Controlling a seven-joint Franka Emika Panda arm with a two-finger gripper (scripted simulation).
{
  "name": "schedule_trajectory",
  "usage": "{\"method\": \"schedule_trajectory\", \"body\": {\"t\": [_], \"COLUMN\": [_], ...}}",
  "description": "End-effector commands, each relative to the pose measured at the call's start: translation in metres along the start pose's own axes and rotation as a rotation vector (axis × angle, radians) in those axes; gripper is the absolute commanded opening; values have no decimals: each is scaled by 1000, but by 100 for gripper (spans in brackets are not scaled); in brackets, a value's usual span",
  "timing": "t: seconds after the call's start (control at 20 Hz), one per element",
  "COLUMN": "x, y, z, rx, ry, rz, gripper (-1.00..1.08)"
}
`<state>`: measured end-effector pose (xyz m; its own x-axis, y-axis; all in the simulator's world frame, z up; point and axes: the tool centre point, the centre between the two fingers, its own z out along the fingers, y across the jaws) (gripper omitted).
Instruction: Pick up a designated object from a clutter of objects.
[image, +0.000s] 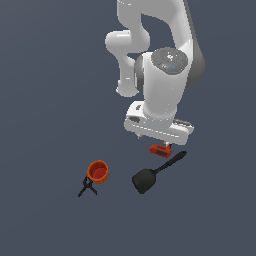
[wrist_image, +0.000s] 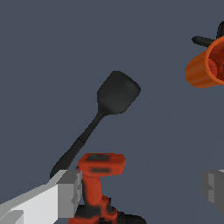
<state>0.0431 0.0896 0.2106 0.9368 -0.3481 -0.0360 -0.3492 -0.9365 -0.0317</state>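
Exterior view: orange cup (image: 98, 171) upright beside black clamp (image: 87, 187).

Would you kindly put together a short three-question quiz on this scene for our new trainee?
1. True or false: the spatula lies flat, clear of the hand.
2. Which object touches the orange cup? A) power drill B) black clamp C) spatula
3. Fill in: in the wrist view, the object between the fingers is the ____.

Key: 1. True; the hand is open with nothing gripped. 2. B, the black clamp. 3. The power drill.
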Motion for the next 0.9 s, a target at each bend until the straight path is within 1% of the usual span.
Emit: {"method": "schedule_trajectory", "body": {"t": [0.0,0.4,0.85], "x": [1,4,2], "y": [-8,-33,-54], "z": [15,62,112], "rx": [1,-3,-13], "ry": [0,5,23], "rz": [62,256,459], "gripper": [100,100,100]}}
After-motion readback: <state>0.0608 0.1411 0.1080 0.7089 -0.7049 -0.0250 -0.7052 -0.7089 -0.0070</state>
